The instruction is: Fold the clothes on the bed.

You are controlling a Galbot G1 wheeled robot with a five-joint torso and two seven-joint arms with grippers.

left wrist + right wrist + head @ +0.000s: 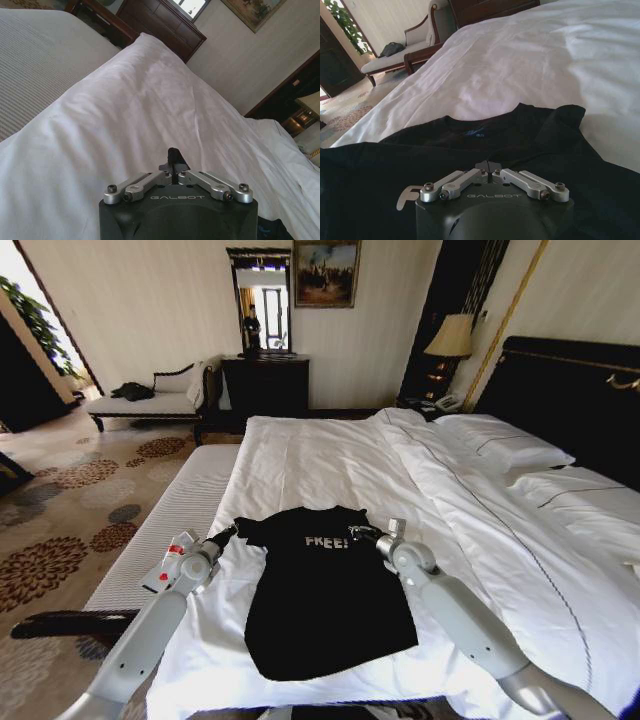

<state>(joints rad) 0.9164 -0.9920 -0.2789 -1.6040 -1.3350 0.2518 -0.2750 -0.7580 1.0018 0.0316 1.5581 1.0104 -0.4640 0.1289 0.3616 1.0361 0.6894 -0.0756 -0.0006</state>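
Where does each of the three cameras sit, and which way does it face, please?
Head view: high on the robot, looking down at the bed and T-shirt; both arms show, left pincer, right pincer.
Left wrist view: behind the shut left pincer, facing across the duvet.
Right wrist view: behind the shut right pincer, low over the T-shirt.
All share the bed.

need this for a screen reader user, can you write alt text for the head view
A black T-shirt with white "FREE" lettering lies flat on the white duvet of a large bed, collar toward the dresser. The robot's left gripper sits at one shoulder of the shirt and the right gripper at the other, both shut. A striped bench runs along the bed's left side.
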